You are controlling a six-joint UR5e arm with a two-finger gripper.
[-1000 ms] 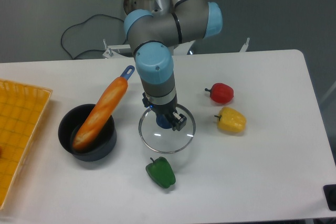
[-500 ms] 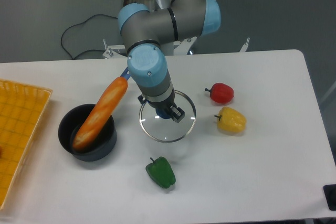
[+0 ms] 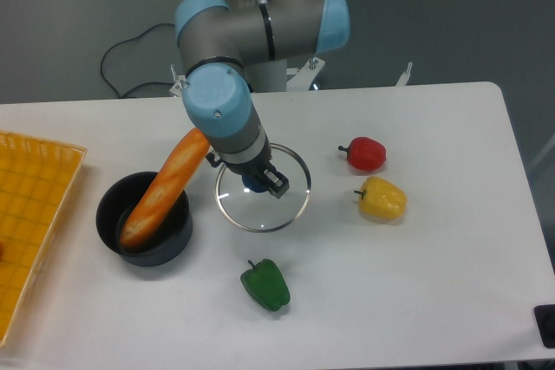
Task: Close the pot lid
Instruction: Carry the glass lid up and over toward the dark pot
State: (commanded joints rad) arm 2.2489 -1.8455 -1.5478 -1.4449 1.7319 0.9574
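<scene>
The dark navy pot (image 3: 113, 223) sits left of centre on the white table, with a long orange baguette-like object (image 3: 166, 186) leaning out of it toward the upper right. My gripper (image 3: 259, 182) is shut on the blue knob of the glass lid (image 3: 263, 210). The lid, a clear disc with a silver rim, hangs lifted off the table, just right of the pot. The knob itself is mostly hidden behind the fingers.
A yellow mesh tray (image 3: 26, 214) lies at the left edge. A green pepper (image 3: 266, 284) rests near the front, a red pepper (image 3: 364, 153) and a yellow pepper (image 3: 382, 198) to the right. A black cable (image 3: 121, 49) trails behind the table.
The gripper has lifted the lid off the table and carried it left toward the pot. The arm's wrist has swung left with it.
</scene>
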